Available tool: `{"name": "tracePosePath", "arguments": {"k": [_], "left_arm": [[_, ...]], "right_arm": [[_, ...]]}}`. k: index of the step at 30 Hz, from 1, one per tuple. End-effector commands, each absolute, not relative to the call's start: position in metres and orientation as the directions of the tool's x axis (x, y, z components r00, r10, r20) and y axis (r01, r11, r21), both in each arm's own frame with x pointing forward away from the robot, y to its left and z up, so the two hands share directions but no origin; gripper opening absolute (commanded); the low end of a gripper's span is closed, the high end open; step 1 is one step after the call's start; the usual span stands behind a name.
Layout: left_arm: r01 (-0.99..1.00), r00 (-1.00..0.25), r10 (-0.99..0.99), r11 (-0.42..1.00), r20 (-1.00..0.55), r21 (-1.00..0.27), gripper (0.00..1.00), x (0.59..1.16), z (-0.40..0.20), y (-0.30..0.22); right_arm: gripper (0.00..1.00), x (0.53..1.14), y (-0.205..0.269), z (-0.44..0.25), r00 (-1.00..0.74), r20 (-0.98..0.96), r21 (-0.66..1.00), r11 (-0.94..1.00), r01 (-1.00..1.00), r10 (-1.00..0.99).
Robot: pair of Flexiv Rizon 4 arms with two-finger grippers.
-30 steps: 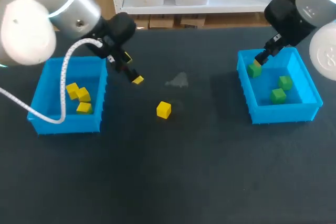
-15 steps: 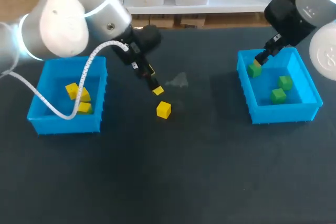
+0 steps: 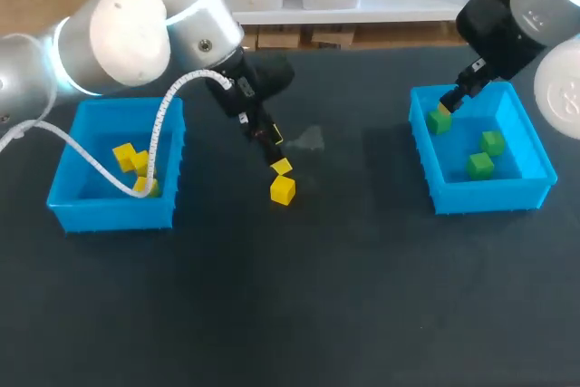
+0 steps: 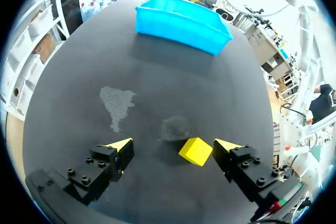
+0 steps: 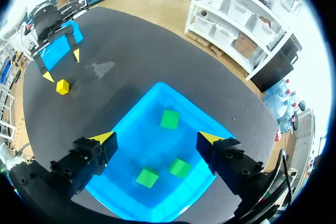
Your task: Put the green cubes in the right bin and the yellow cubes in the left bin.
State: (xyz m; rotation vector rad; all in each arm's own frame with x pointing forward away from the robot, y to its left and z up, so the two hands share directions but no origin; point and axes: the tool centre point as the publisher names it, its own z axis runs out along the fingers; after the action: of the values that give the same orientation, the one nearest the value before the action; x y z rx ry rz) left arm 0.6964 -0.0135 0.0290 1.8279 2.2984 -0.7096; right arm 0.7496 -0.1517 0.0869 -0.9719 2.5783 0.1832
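Head view: dark table (image 3: 290,314), pale smudge (image 3: 308,140) near centre. Loose yellow cube (image 3: 283,189) at 7 o'clock of smudge, below spread fingers of left gripper (image 3: 278,151), ungrasped. Left bin (image 3: 113,104) at 9 o'clock holds three yellow cubes (image 3: 125,156). Right bin (image 3: 489,195) at 3 o'clock holds three green cubes (image 3: 480,166); right gripper (image 5: 157,139) above, splayed, empty. Since second ago: left gripper swung from left bin to loose yellow cube; right gripper unmoved.

A robotics lab: the left arm (image 3: 127,33) and right arm (image 3: 535,6) hang over a dark bench (image 3: 317,305) carrying a blue left bin (image 3: 68,215) and right bin (image 3: 494,198).
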Motion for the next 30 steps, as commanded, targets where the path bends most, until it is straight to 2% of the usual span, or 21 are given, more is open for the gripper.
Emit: {"name": "tracePosePath", "arguments": {"k": [1, 19, 30], "left_arm": [[0.946, -0.246, 0.89, 0.134, -0.384, -0.296, 1.0, 0.696, 0.034, -0.01], [0.942, -0.093, 0.948, -0.016, -0.304, -0.336, 1.0, 0.675, 0.035, -0.02], [0.936, -0.035, 0.97, -0.053, -0.239, -0.349, 1.0, 0.671, 0.029, -0.023]], "right_arm": [[1.0, 0.749, -0.152, 0.087, -0.689, -0.392, -0.011, 0.752, -0.659, -0.609], [1.0, 0.749, -0.152, 0.087, -0.689, -0.392, -0.011, 0.752, -0.659, -0.609], [1.0, 0.749, -0.152, 0.087, -0.689, -0.392, -0.011, 0.752, -0.659, -0.609]]}}
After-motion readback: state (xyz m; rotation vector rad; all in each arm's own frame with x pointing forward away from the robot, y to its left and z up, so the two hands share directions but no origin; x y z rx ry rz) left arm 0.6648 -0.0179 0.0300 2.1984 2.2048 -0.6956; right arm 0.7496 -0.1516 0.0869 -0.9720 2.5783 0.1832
